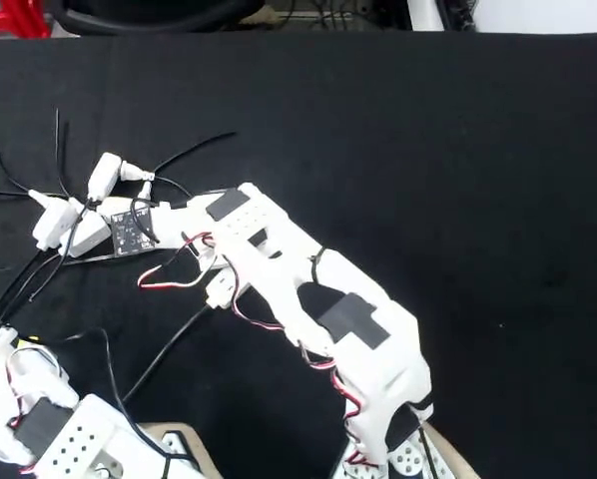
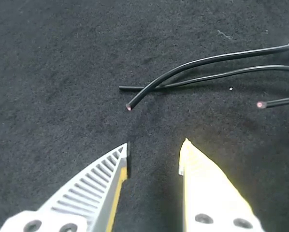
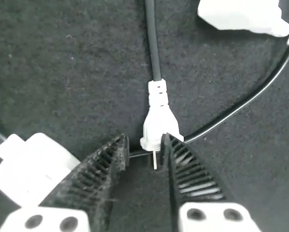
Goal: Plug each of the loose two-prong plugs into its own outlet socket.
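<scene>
Black cloth table (image 1: 478,150) (red object (image 1: 14,15) at far edge), left gripper (image 2: 156,147) apart, right gripper (image 3: 144,145) apart astride white plug (image 3: 159,121)

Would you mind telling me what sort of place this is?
Probably a robotics lab bench: a black cloth-covered table, white robot arms, and loose two-prong plugs with cut cables.

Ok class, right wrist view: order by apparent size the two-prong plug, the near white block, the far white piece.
1. near white block
2. far white piece, cropped, so unsure
3. two-prong plug
</scene>
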You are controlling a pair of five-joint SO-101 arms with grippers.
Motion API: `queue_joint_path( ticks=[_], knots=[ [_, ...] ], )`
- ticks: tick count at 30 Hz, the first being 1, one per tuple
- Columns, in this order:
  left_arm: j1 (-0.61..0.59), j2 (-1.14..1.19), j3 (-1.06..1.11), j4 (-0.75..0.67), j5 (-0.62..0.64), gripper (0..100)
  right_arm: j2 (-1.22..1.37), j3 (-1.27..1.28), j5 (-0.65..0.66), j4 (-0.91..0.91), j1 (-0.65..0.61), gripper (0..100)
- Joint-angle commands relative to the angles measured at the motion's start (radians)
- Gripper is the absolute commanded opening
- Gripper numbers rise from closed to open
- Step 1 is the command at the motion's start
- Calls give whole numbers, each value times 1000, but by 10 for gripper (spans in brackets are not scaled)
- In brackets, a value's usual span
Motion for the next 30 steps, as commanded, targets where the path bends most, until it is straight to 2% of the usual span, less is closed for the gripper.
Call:
queue_joint_path(
  ticks=[1,8,17,20,23,30],
  knots=[
    [13,-6,19,-2,-2,180,73,-99,8,43,-17,151],
    [13,-6,19,-2,-3,180,220,-346,8,203,-20,142],
    [13,-6,19,-2,-5,180,231,-364,-2,198,-32,57],
    [13,-6,19,-2,-5,180,229,-371,-66,199,-48,14],
    [13,-6,19,-2,-5,180,182,-360,-98,210,-44,11],
    [13,-6,19,0,-5,180,-51,-358,-210,413,12,11]
  ],
)
